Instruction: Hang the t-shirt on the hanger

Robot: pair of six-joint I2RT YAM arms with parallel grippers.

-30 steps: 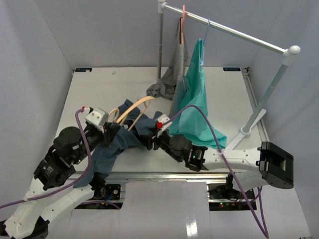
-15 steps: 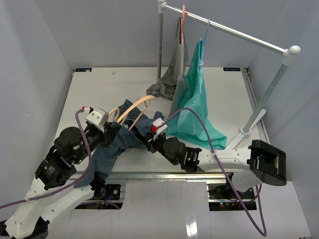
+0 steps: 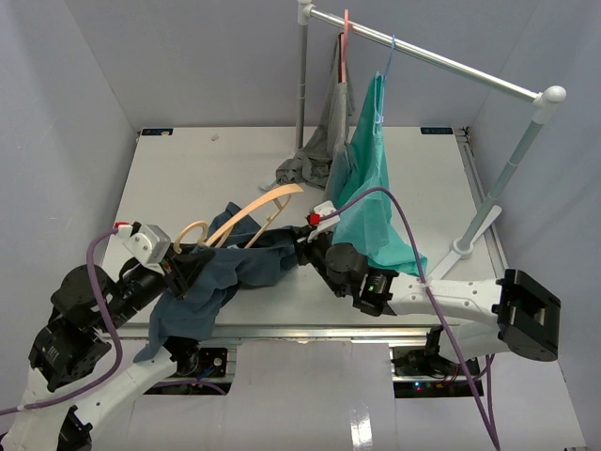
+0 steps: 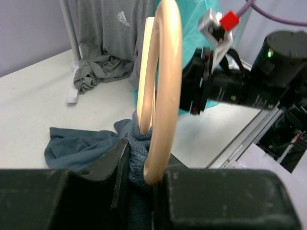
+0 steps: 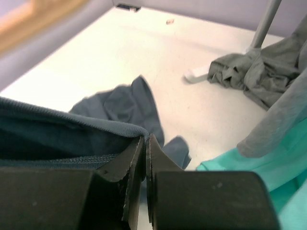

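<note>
The tan hanger [image 3: 266, 208] lies slanted above the table, its hook ring [image 3: 192, 234] by my left gripper [image 3: 184, 267]. In the left wrist view the hanger [image 4: 164, 91] stands up from that gripper [image 4: 142, 168], which is shut on it with the ribbed collar of the dark blue t-shirt [image 4: 138, 143] pinched alongside. The t-shirt [image 3: 230, 274] stretches from there to my right gripper [image 3: 302, 246]. In the right wrist view that gripper [image 5: 145, 143] is shut on a ribbed edge of the t-shirt [image 5: 72, 127]. More of the t-shirt hangs over the table's near edge.
A clothes rack with a rail [image 3: 423, 54] and a foot [image 3: 464, 249] stands at the back right. On it hang a grey garment [image 3: 324, 141] on a pink hanger [image 3: 346, 38] and a teal garment [image 3: 371, 193] on a blue hanger [image 3: 387, 58], both reaching the table [image 3: 188, 169].
My right gripper has closed on the t-shirt's edge. My left arm has drawn back to the near left, taking the hanger and collar with it, and the t-shirt is now stretched between both grippers.
</note>
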